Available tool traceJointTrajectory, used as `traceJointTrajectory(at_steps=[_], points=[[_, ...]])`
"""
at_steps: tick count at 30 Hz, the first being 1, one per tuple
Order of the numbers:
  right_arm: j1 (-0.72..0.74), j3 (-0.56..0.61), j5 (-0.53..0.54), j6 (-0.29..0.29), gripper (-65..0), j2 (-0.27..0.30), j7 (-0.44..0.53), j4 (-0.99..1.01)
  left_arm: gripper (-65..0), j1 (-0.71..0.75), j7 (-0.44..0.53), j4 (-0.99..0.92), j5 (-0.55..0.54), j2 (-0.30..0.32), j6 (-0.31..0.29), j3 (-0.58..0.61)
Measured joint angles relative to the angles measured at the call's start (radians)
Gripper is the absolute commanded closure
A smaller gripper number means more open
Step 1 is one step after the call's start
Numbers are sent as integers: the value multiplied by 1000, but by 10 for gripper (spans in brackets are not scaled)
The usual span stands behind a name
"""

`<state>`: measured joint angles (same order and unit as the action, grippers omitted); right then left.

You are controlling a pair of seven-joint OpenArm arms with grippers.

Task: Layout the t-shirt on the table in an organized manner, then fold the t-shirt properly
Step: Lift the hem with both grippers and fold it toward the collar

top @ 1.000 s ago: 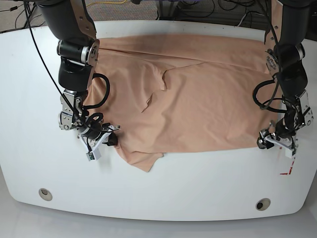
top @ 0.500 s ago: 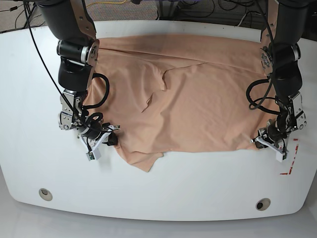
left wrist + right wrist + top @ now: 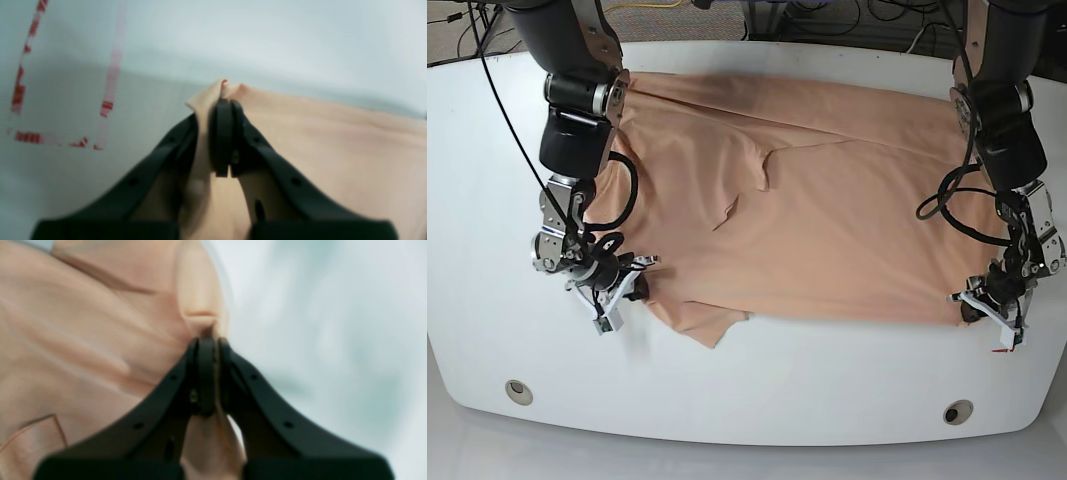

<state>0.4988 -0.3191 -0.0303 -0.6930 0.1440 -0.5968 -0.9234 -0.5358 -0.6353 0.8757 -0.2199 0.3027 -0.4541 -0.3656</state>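
Note:
The pale peach t-shirt [image 3: 827,200] lies spread across the white table [image 3: 757,390], with a wrinkle and a small fold near its middle. At the shirt's near right corner, my left gripper [image 3: 987,312] is shut on the fabric. In the left wrist view the black fingertips [image 3: 223,113] pinch that corner of the t-shirt [image 3: 333,150]. My right gripper [image 3: 623,293] is shut on the near left edge. The right wrist view shows the gripper [image 3: 209,343] clamped on a fold of t-shirt [image 3: 83,340] cloth. No print shows.
Two grey grommets [image 3: 519,391] [image 3: 958,411] sit near the table's front edge. Red tape [image 3: 106,106] marks the tabletop just beside the left gripper. Dark cables lie beyond the table's far edge. Both arms' cable loops hang over the shirt's sides.
My left gripper has shut on the shirt's near right corner. Both grippers have moved toward the front edge, drawing the near hem with them and stretching the cloth flatter.

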Motion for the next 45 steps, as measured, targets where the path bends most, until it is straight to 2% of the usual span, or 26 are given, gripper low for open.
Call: traceJointTrajectory(at_steps=[8, 14, 21, 23, 29, 34, 40, 45], points=[[-39, 1, 8, -7, -2, -6, -91, -157, -13, 55, -69, 127, 2, -1, -2, 0], [-102, 1, 8, -10, -2, -7, -187, -298, -13, 86, -76, 197, -1, -3, -3, 0], [-179, 1, 16, -10, -3, -5, -300, -507, -13, 145, -89, 277, -3, -3, -64, 0], [-205, 1, 14, -9, -3, -6, -335, -566, -13, 157, -133, 299, 3, -4, -78, 0], [-270, 2, 24, -14, -3, -8, -440, -721, -13, 200, -164, 381, -3, -5, -115, -1], [-309, 2, 26, -11, -5, -11, -452, -788, -14, 227, -166, 397, -5, -6, -116, -1], [-335, 2, 14, -10, -3, -39, -456, -793, -13, 231, -183, 398, -2, -6, -115, -1], [-370, 2, 15, -10, -3, -41, -455, -840, -13, 233, -243, 422, -11, -6, -116, -7]])
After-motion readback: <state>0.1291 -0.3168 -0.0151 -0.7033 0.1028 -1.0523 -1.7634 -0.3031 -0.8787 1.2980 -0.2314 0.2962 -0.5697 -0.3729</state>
